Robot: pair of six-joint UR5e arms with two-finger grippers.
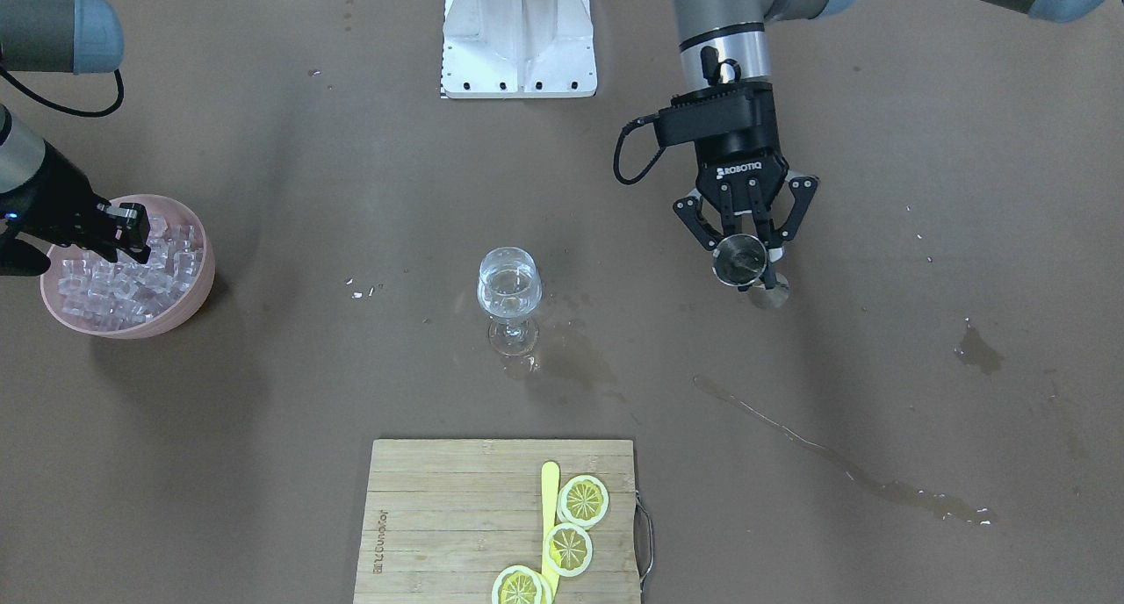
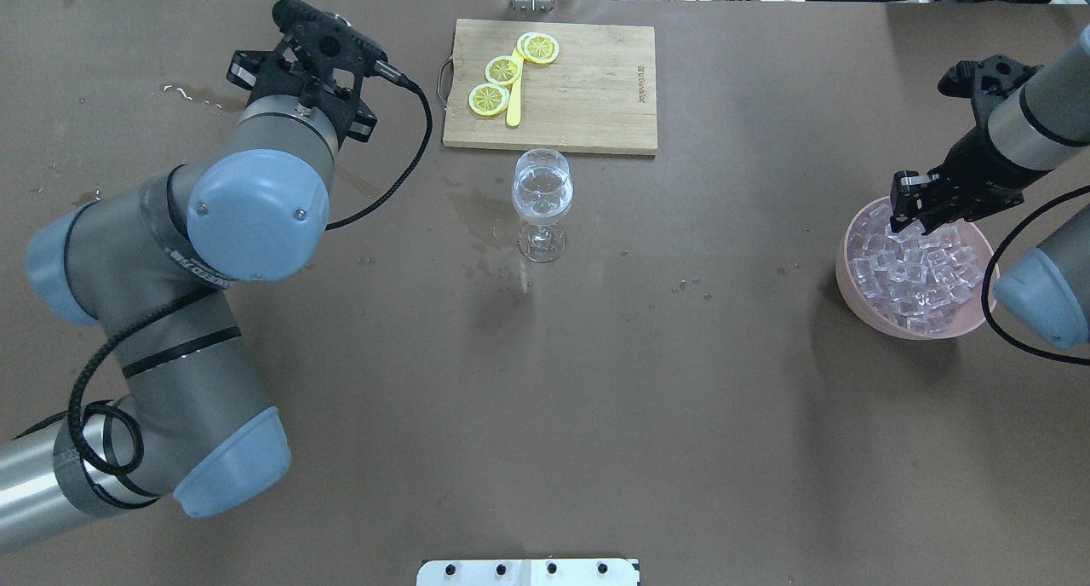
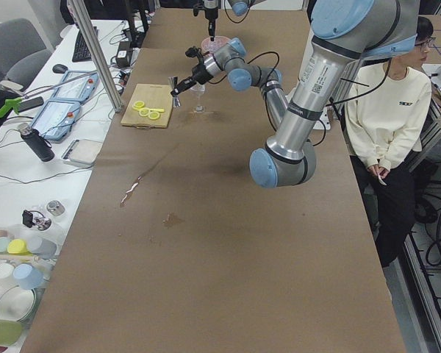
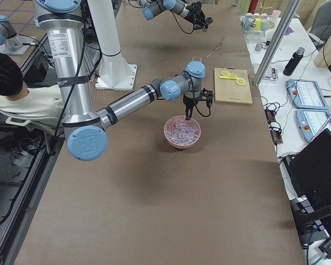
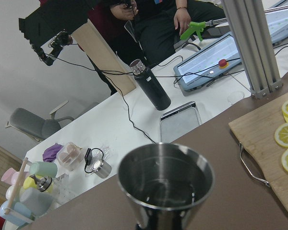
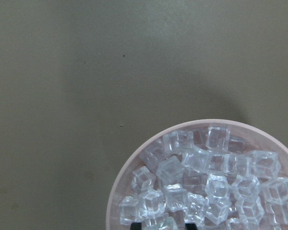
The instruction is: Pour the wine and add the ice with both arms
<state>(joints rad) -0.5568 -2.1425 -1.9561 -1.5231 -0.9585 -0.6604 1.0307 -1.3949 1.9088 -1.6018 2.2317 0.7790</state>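
The wine glass [image 1: 509,292] stands mid-table with a little clear wine in its bowl; it also shows in the overhead view [image 2: 542,190]. My left gripper [image 1: 742,262] is shut on a steel cup [image 1: 736,260] and holds it off to the side of the glass, apart from it. The left wrist view looks into the cup's mouth [image 5: 165,184]. My right gripper [image 1: 132,235] is held above the pink bowl [image 1: 200,292] of ice cubes [image 2: 915,267]. Its fingertips [image 6: 189,225] stand narrowly apart with one cube [image 6: 158,223] between them.
A bamboo cutting board [image 1: 439,516] with lemon slices [image 1: 583,500] and a yellow knife [image 1: 550,490] lies at the table edge beyond the glass. Wet streaks [image 1: 843,468] mark the brown table. The white robot base [image 1: 518,38] stands at the near edge.
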